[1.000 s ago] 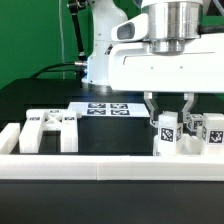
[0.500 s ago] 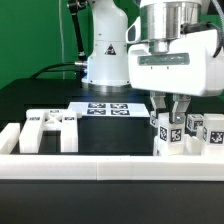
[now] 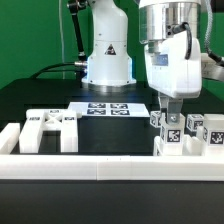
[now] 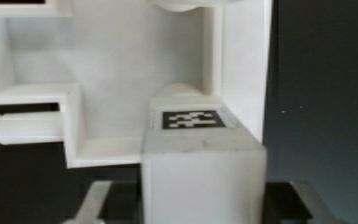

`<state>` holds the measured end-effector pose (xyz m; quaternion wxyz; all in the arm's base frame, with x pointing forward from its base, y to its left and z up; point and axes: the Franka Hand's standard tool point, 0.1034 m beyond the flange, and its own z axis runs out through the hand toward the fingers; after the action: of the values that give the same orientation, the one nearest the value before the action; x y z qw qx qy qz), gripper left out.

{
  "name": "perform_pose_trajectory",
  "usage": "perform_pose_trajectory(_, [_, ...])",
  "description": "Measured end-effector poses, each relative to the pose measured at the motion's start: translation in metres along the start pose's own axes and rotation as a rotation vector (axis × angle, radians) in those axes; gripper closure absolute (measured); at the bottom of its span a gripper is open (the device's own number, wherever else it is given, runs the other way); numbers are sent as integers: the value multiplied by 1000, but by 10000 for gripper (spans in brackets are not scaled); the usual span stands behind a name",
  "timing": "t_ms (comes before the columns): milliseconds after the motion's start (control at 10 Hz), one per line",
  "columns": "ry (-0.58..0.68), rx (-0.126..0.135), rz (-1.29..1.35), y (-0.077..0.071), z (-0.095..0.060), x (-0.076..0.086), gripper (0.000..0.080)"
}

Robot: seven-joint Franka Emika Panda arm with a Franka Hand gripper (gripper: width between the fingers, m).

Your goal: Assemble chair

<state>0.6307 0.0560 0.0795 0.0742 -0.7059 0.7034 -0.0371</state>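
Black surface [image 3: 40,95] under a green backdrop [image 3: 30,50] carries the marker board [image 3: 108,108] in the middle and a white rail [image 3: 90,165] along the near edge. No chair stands yet. Its parts lie loose, with a blocky chair panel [image 3: 50,130] against the rail at the exterior view's left and a cluster of tagged pieces [image 3: 205,128] at the exterior view's right. The tool [image 3: 172,112] reaches straight down into that cluster, its jaws about half open and, by the look of it, clamped on the upright chair piece [image 3: 168,132] nearest the middle. The wrist view shows a tagged white block [image 4: 194,150], likely the same piece, close under the camera with other white parts just beside it; the fingertips are not clear there. I judge this to be the turning of one part in place, early in the assembly. The next move calls for opening the jaws to leave the piece where it stands, then lifting the empty tool clear.
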Motion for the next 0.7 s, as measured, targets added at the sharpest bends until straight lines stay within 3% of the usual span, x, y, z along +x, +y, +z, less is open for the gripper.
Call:
perform_pose_trajectory(100, [0,0,-11,0,0,0,509])
perform_pose_trajectory(200, [0,-3,-93,0,0,0,306])
perform_pose_trajectory(300, [-1,-5,-133,1,0,0,201])
perform_pose_trajectory(700, [1,-6,-618,0,0,4,153])
